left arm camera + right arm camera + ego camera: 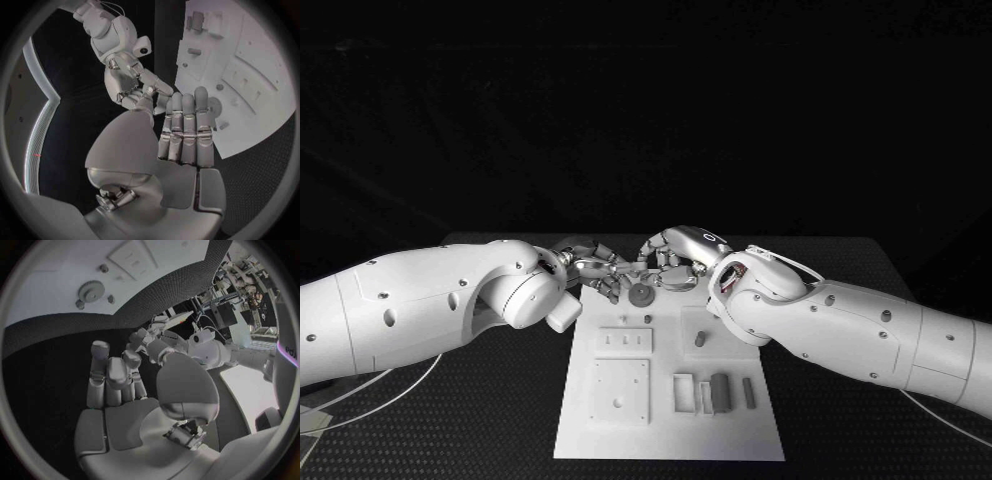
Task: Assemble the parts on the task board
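Observation:
The white task board [669, 430] lies in the middle of the table. A grey gear [640, 295] sits near its far end and shows again as the gear [92, 290] beside small pegs. Both hands meet just above that far end. My left hand [589, 265] has its fingers [185, 127] stretched out straight and side by side over the board's edge, and it holds nothing. My right hand [678, 255] faces it, almost touching. Its fingers [115, 372] curl inward with nothing visible in them. A grey peg [701, 340] and grey blocks [720, 390] stand on the board.
The black table [473, 430] surrounds the board [250, 75] on all sides. A raised square plate [620, 390] and a small slotted plate [627, 341] occupy the board's left half. Cables [387, 385] run under my left arm.

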Robot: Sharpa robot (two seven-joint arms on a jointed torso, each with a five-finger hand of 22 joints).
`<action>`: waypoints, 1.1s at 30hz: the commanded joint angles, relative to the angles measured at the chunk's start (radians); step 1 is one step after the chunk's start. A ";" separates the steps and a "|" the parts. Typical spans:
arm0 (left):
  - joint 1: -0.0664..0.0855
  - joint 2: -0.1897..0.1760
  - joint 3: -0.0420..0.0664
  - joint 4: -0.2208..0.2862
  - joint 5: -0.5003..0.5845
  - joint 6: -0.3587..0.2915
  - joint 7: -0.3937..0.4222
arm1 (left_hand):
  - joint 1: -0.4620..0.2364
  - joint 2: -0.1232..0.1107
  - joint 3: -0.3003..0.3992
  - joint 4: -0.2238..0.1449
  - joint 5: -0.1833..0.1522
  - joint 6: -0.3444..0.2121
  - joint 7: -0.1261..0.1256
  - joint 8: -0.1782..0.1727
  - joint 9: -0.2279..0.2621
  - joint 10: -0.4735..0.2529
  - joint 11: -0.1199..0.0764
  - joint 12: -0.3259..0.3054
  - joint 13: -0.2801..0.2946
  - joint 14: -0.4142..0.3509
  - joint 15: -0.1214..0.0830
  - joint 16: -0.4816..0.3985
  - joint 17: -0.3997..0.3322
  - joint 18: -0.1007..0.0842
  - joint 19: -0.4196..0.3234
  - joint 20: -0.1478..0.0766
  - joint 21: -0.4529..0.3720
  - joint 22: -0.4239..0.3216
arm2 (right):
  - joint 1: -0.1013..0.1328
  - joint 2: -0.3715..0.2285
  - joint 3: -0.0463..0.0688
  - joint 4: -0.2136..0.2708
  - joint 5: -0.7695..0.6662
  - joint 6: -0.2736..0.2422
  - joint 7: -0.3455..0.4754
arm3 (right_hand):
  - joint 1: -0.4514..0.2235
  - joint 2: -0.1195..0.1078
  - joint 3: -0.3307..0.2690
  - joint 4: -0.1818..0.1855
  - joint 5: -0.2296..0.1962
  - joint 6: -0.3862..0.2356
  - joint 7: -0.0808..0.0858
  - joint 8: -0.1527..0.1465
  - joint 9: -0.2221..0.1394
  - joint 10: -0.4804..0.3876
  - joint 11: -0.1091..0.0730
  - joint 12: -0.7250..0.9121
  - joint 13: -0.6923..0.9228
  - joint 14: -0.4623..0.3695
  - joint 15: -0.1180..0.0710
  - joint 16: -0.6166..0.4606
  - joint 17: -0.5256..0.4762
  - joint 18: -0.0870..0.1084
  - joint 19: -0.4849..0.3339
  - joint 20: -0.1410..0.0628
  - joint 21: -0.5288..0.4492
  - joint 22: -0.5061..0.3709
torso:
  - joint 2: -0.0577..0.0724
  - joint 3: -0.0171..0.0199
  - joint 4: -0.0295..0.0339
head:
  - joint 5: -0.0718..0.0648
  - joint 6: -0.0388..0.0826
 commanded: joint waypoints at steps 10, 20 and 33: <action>0.001 0.008 0.001 0.001 0.009 0.002 -0.003 | -0.019 -0.001 -0.008 0.000 -0.006 -0.002 0.004 -0.002 -0.002 -0.001 0.000 0.003 0.004 -0.006 -0.006 0.007 -0.005 0.020 0.000 -0.002 -0.001 0.003 | -0.003 0.001 0.000 0.012 0.000 0.004 0.003 | -0.004 -0.003 0.001 0.001 -0.002 0.022 0.016 -0.006 0.001 -0.005 0.001 0.008 0.002 -0.002 -0.007 0.005 0.001 0.030 0.003 -0.004 0.006 0.021 | 0.001 0.0015 0.0004 | 0.001 -0.002; 0.001 0.012 0.001 0.002 0.009 0.004 -0.005 | -0.025 -0.003 -0.008 0.000 -0.006 -0.003 0.005 -0.004 -0.003 -0.002 0.001 0.004 0.005 -0.007 -0.006 0.008 -0.007 0.020 0.000 -0.002 -0.002 0.004 | -0.004 0.010 0.000 0.012 0.002 0.007 0.003 | -0.004 -0.003 0.001 0.001 -0.002 0.023 0.016 -0.005 0.002 -0.005 0.000 0.009 0.003 -0.002 -0.007 0.005 0.002 0.030 0.003 -0.005 0.007 0.021 | 0.000 0.0000 -0.0003 | -0.001 -0.003; -0.002 0.019 0.001 -0.011 0.007 0.001 0.000 | -0.002 0.020 0.000 -0.002 -0.006 0.006 0.001 -0.001 -0.001 0.002 -0.003 0.008 0.011 -0.004 -0.009 0.018 -0.011 0.021 0.005 -0.005 -0.003 0.011 | -0.007 0.018 0.000 -0.005 0.003 0.019 0.000 | -0.005 -0.002 0.002 0.001 -0.002 0.023 0.016 -0.006 0.002 -0.006 0.000 0.011 0.004 -0.003 -0.007 0.005 0.002 0.030 0.002 -0.005 0.007 0.021 | 0.002 -0.0021 -0.0009 | -0.005 -0.005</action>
